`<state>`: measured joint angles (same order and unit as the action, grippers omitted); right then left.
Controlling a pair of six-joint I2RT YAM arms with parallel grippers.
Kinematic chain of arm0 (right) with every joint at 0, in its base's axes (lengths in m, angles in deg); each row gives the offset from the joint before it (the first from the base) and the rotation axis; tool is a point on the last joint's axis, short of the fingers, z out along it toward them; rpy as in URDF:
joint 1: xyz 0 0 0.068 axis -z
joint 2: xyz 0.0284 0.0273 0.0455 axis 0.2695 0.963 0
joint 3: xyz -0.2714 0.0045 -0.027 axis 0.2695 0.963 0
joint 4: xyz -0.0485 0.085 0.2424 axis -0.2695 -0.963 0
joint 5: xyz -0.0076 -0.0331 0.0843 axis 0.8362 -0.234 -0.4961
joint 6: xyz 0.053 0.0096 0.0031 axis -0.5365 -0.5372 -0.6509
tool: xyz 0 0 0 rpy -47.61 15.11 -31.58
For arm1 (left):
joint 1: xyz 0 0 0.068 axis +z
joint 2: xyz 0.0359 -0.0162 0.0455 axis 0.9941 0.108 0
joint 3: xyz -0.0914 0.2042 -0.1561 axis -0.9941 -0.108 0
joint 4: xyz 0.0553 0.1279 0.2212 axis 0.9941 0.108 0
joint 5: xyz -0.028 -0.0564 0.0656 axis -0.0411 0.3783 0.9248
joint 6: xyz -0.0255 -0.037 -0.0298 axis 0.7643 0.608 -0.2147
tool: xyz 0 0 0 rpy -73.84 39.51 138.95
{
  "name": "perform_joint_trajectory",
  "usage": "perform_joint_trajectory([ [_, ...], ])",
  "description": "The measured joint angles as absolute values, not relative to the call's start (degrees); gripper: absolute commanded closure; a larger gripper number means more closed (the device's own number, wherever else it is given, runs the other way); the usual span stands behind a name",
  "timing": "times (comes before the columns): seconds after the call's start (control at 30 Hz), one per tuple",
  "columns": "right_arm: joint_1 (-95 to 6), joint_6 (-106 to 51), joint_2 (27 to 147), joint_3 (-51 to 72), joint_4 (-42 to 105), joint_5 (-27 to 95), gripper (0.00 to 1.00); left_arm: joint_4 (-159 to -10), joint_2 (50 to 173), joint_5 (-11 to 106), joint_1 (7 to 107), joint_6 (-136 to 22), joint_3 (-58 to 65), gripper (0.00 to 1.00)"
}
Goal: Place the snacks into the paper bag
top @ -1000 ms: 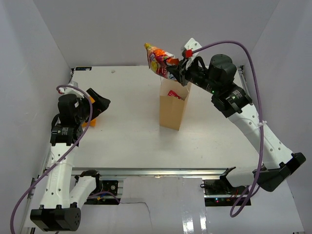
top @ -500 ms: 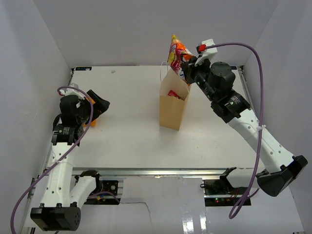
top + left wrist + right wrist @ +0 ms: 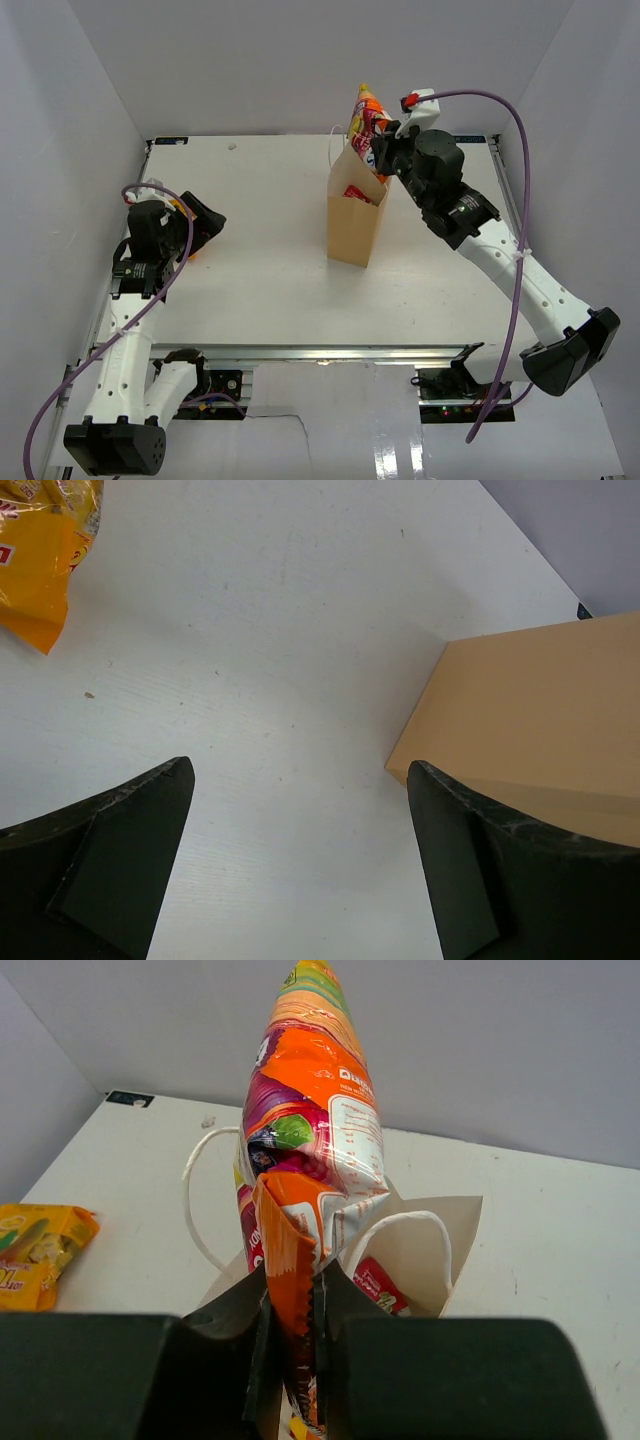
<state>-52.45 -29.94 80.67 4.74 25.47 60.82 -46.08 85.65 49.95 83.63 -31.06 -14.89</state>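
The tan paper bag [image 3: 354, 220] stands upright mid-table with white loop handles [image 3: 195, 1195]. A red packet [image 3: 357, 193] lies inside it, also seen in the right wrist view [image 3: 380, 1285]. My right gripper [image 3: 378, 150] is shut on an orange and purple snack packet [image 3: 310, 1150], holding it upright just above the bag's far rim [image 3: 455, 1215]. A yellow-orange packet [image 3: 40, 550] lies on the table at the far left, partly hidden by my left arm in the top view [image 3: 188, 250]. My left gripper [image 3: 300, 870] is open and empty, well above the table, facing the bag [image 3: 540, 725].
White walls enclose the table on the left, back and right. The table's rear edge [image 3: 250, 137] runs just behind the bag. Purple cables loop off both arms.
My right gripper has swung the orange packet from the bag's left side to upright over its far rim. My left arm has shifted slightly down and right.
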Motion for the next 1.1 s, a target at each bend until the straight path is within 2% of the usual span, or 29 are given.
perform_joint_trajectory([
  [0.07, -52.5, -30.5, 81.2, 4.9, 24.7, 60.8, 0.92, -46.1, 85.6, 50.1, 83.6, -31.0, -15.0, 0.02],
  [0.43, -52.5, -31.8, 81.3, 5.7, 23.5, 61.1, 0.74, -46.7, 85.6, 50.3, 83.6, -30.6, -15.8, 0.02],
  [0.6, -52.8, -31.6, 81.0, 6.5, 23.2, 61.4, 0.74, -47.0, 85.6, 50.3, 83.6, -30.6, -15.9, 0.02],
  [0.67, -53.0, -31.5, 80.8, 6.9, 23.0, 61.7, 0.69, -47.1, 85.6, 50.3, 83.6, -30.5, -15.9, 0.02],
  [0.7, -53.1, -31.4, 80.7, 7.1, 23.2, 61.7, 0.66, -47.1, 85.6, 50.3, 83.6, -30.5, -16.0, 0.02],
  [0.73, -53.2, -31.3, 80.5, 7.4, 23.3, 61.7, 0.57, -47.3, 85.6, 50.3, 83.6, -30.5, -16.2, 0.02],
  [0.8, -53.2, -31.2, 80.2, 7.7, 23.5, 61.7, 0.51, -47.2, 85.6, 50.3, 83.6, -30.5, -16.6, 0.02],
  [0.83, -53.3, -31.1, 80.1, 7.9, 23.8, 61.7, 0.43, -47.2, 85.6, 50.3, 83.6, -30.5, -16.7, 0.02],
  [1.03, -53.3, -30.2, 79.7, 8.5, 25.2, 59.6, 0.27, -46.6, 85.8, 52.1, 83.6, -28.4, -16.9, 0.02],
  [1.07, -53.3, -29.2, 79.7, 8.5, 25.4, 58.0, 0.17, -46.1, 86.1, 53.3, 83.6, -27.2, -16.9, 0.02],
  [1.1, -53.2, -28.0, 79.7, 8.5, 25.6, 55.8, 0.14, -45.2, 86.5, 54.8, 83.6, -25.7, -16.9, 0.02],
])
